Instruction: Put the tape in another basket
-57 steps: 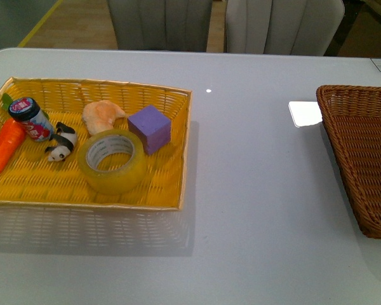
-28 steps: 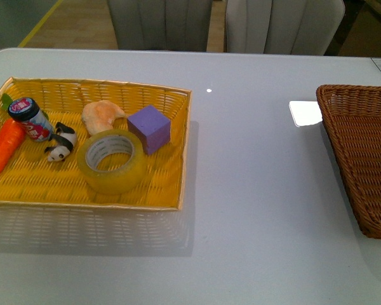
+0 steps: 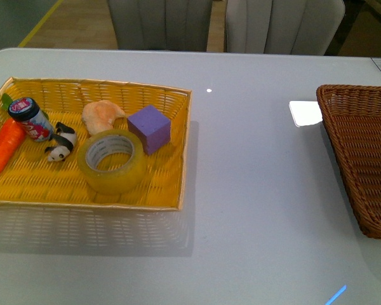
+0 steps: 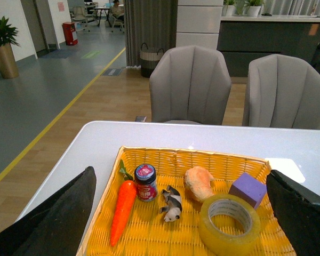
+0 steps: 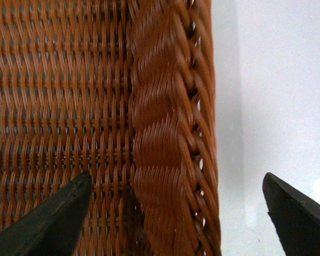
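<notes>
Left end effector [image 4: 180, 176]: fingers wide apart, empty; hanging on near side of yellow basket [image 3: 185, 149], not yet over tape.
Right end effector [image 5: 177, 176]: fingers apart, empty; astride rim of brown basket [image 5: 165, 133], starting to close.
Tape [image 3: 114, 179]: lying flat, hole up, in near right part of yellow basket; not yet moved.
Purple block [image 3: 150, 128]: just beside tape on far side, possibly touching. Risk: finger coming down outside the roll lands on block or shoves it.
Bun [image 3: 103, 115]: just behind tape. Same risk, smaller.
Risk, grip: roll wall looks smooth; shallow pinch likely to slip or tip it.
Risk, lift: yellow basket looks light; finger snagging the weave could drag it along.
Table [image 3: 254, 190]: wide bare stretch between baskets. Risk: drop mid-carry, with nothing to stop a loose roll.
Risk, arrival: right arm closing on brown rim; possible clash with incoming left arm, or release short, onto rim.
</notes>
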You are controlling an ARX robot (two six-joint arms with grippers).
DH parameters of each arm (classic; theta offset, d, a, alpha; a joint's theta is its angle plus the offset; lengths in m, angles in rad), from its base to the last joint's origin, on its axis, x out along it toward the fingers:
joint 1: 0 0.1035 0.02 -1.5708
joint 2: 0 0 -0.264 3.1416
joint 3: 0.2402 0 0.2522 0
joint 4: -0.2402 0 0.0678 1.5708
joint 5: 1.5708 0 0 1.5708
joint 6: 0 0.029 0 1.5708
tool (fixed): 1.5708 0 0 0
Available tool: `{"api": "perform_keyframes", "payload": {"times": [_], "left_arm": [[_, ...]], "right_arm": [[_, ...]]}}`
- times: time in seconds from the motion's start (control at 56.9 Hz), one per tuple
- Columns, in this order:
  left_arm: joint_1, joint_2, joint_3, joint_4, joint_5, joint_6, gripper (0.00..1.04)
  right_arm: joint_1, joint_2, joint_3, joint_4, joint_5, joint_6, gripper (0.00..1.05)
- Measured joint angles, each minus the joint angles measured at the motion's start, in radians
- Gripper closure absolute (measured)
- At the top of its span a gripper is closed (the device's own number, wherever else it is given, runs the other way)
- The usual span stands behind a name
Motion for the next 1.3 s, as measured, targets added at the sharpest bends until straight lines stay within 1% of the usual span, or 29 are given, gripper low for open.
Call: {"api": "perform_keyframes", "payload": {"times": [0.053,0.105,0.141,0.193,0.211,0.228,0.386,0.457,0.492,0.562,0.703,0.72,0.808,0.861,1.054,1.194,1.247,1.3], "left_arm": [[0.000,0.000,0.000,0.000,0.000,0.000,0.09],[0.000,0.000,0.000,0.000,0.000,0.000,0.09],[0.000,0.000,0.000,0.000,0.000,0.000,0.09],[0.000,0.000,0.000,0.000,0.000,0.000,0.09],[0.000,0.000,0.000,0.000,0.000,0.000,0.09],[0.000,0.000,0.000,0.000,0.000,0.000,0.09],[0.000,0.000,0.000,0.000,0.000,0.000,0.09],[0.000,0.000,0.000,0.000,0.000,0.000,0.09],[0.000,0.000,0.000,0.000,0.000,0.000,0.09],[0.000,0.000,0.000,0.000,0.000,0.000,0.09],[0.000,0.000,0.000,0.000,0.000,0.000,0.09],[0.000,0.000,0.000,0.000,0.000,0.000,0.09],[0.000,0.000,0.000,0.000,0.000,0.000,0.09],[0.000,0.000,0.000,0.000,0.000,0.000,0.09],[0.000,0.000,0.000,0.000,0.000,0.000,0.09],[0.000,0.000,0.000,0.000,0.000,0.000,0.09],[0.000,0.000,0.000,0.000,0.000,0.000,0.09],[0.000,0.000,0.000,0.000,0.000,0.000,0.09]], "right_arm": [[0.004,0.003,0.000,-0.003,-0.001,0.001,0.27],[0.012,0.004,0.000,-0.006,-0.003,0.003,0.37],[0.019,0.003,0.000,-0.009,-0.006,0.013,0.47],[0.028,-0.003,-0.007,-0.023,-0.009,0.026,0.58],[0.029,-0.003,-0.009,-0.024,-0.009,0.027,0.58],[0.032,-0.008,-0.017,-0.030,-0.012,0.033,0.63],[0.069,-0.066,-0.084,-0.058,-0.046,0.072,0.86],[0.095,-0.095,-0.111,-0.059,-0.051,0.103,0.96],[0.110,-0.109,-0.121,-0.058,-0.050,0.123,0.99],[0.145,-0.135,-0.139,-0.056,-0.051,0.136,1.00],[0.263,-0.154,-0.177,-0.038,-0.039,0.206,1.00],[0.267,-0.154,-0.179,-0.037,-0.039,0.208,1.00],[0.327,-0.154,-0.194,-0.027,-0.027,0.265,1.00],[0.378,-0.154,-0.202,-0.010,-0.021,0.318,1.00],[0.448,-0.154,-0.214,0.012,-0.006,0.391,1.00],[0.459,-0.154,-0.222,0.044,0.002,0.395,0.78],[0.443,-0.161,-0.231,0.069,0.008,0.392,0.64],[0.433,-0.174,-0.241,0.091,0.016,0.383,0.56]]}}
